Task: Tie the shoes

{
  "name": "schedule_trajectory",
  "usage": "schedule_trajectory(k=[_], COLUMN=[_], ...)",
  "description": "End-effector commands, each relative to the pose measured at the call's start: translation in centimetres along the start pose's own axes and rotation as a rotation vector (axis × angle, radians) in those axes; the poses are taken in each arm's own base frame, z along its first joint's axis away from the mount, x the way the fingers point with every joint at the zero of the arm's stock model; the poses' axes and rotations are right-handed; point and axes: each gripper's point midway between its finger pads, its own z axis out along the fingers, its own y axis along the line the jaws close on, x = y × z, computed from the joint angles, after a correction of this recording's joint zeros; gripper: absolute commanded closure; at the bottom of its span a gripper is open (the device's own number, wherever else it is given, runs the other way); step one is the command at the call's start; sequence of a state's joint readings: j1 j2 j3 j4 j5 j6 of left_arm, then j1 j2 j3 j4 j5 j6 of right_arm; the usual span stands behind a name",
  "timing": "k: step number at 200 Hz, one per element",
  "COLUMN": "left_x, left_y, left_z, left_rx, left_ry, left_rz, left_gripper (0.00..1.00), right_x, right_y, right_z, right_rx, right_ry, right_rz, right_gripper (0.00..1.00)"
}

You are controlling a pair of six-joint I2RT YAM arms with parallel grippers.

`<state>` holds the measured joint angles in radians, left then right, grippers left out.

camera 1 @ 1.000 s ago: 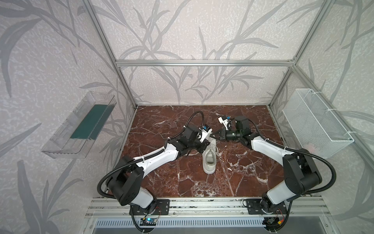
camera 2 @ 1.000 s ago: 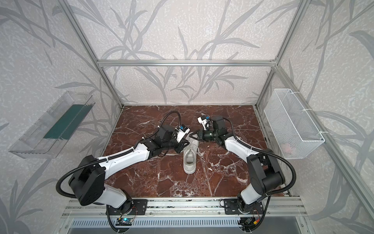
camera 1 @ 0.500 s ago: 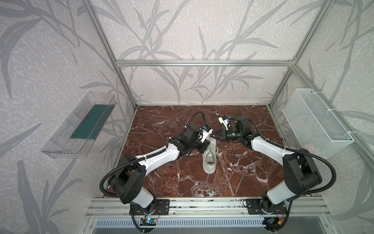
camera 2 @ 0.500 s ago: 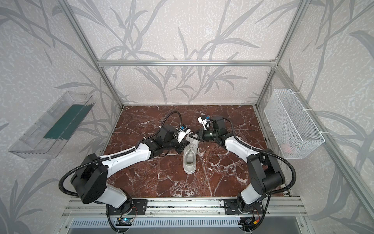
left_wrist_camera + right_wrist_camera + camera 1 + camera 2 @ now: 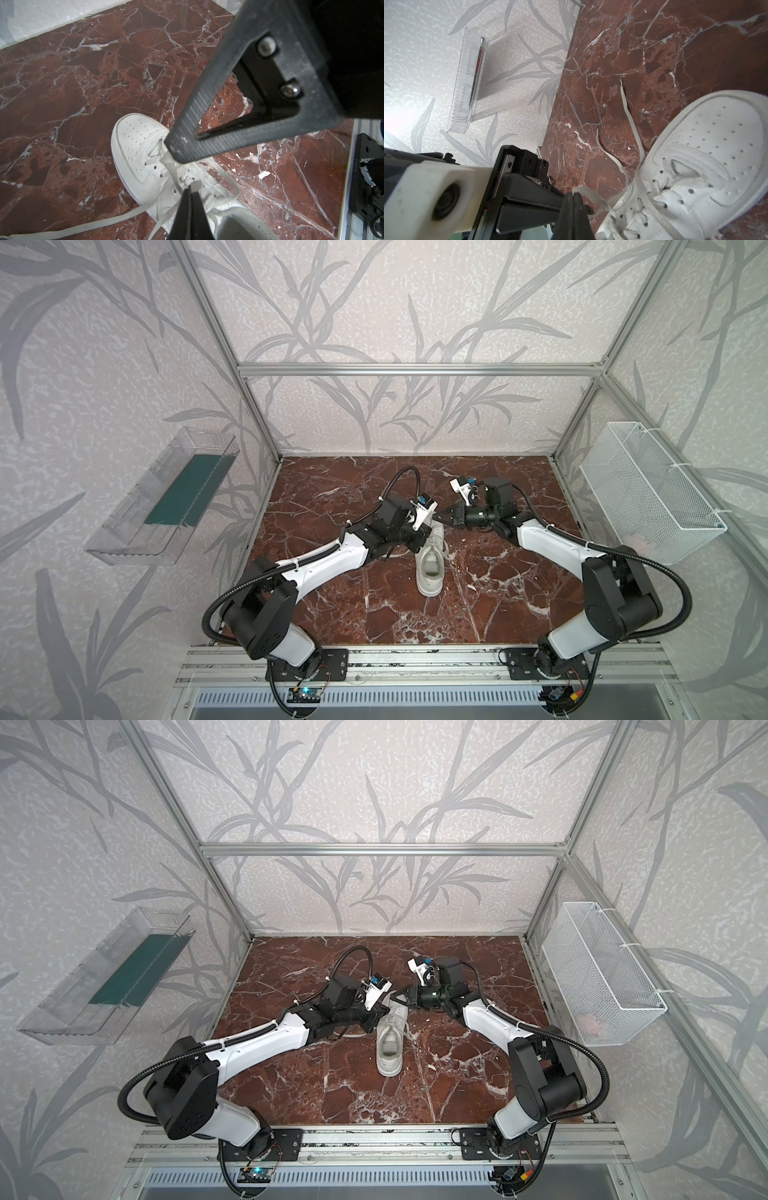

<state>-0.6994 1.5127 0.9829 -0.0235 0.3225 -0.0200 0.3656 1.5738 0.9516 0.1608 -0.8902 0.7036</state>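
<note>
Left wrist view: my left pincer (image 5: 190, 192) is clenched, nipping a bit of flat lace (image 5: 196, 184) right over the eyelets of the white shoe (image 5: 137, 145). My right pincer (image 5: 176, 152) reaches in from the opposite side, tip clamped on another strand of that lace. Right wrist view agrees: right pincer (image 5: 575, 198) is clenched on a folded bit of lace just beside the eyelets.

In both top views the shoe (image 5: 430, 572) (image 5: 390, 1048) sits mid-frame on the marble table (image 5: 498, 605), toe toward the top of the frame, heel toward the bottom.

Step, my guess: mid-knot, one strand in each pincer, no bow yet. The next move likely calls for drawing the strands apart or crossing them without slip; thin flat lace is easy to lose. Two loose ends (image 5: 625, 104) trail on the table beside the toe.

Can't tell if a first knot sits under the tips. Left tip is hidden by its own wrist in the top views. The heel is cut off in both wrist views.
</note>
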Motion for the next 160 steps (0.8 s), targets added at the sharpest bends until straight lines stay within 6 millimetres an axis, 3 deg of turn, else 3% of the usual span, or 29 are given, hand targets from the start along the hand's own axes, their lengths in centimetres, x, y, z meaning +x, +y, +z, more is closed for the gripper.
schedule_trajectory(k=[1,87,160], left_x=[-2.6,-3.2,-3.0], left_y=[-0.5,-0.6,-1.1], left_z=[-1.4,-0.8,1.9], left_rx=[-0.003,0.014,0.036], left_ry=[-0.067,-0.064,-0.017], left_rz=[0.016,0.005,-0.009], left_gripper=[1.0,1.0,1.0], right_x=[-0.6,-0.6,-0.4], right_y=[0.9,0.2,-2.0], right_z=[-0.8,-2.1,-5.3], right_rx=[-0.01,0.002,0.044], right_ry=[-0.032,-0.06,-0.127], right_rz=[-0.03,-0.005,0.03], right_gripper=[1.0,0.65,0.63])
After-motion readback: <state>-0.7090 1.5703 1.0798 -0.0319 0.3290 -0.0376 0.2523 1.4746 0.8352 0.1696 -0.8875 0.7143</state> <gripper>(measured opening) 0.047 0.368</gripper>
